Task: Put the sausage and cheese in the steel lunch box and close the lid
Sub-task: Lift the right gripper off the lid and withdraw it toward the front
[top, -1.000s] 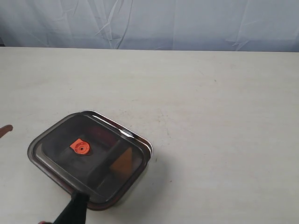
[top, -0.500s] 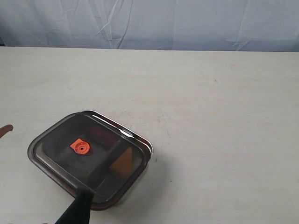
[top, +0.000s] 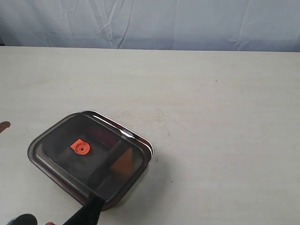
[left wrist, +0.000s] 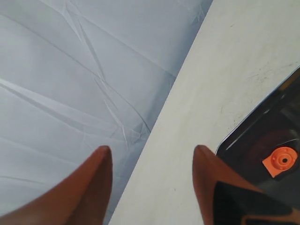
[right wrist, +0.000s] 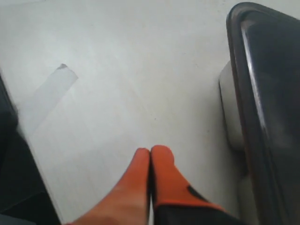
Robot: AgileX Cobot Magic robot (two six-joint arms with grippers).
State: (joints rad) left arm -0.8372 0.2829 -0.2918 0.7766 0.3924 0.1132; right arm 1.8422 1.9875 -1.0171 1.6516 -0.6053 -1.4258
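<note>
The steel lunch box stands at the table's near left, with the dark lid lying on it and its orange valve facing up. Through the lid the cheese shows as a yellow-orange wedge, and the sausage only as a dim reddish shape. My right gripper is shut on nothing, low over the table beside the box wall; its dark back shows at the box's near edge. Off the box's left side my left gripper stands open and empty; the lid and valve show past one finger.
A pale cloth backdrop hangs behind the table's far edge. The white tabletop stretches to the right of and behind the box. A dark object lies at the edge of the right wrist view.
The right gripper has closed its fingers and sunk a little by the box's near edge. The left fingertip at the left border has drawn further out of view.
</note>
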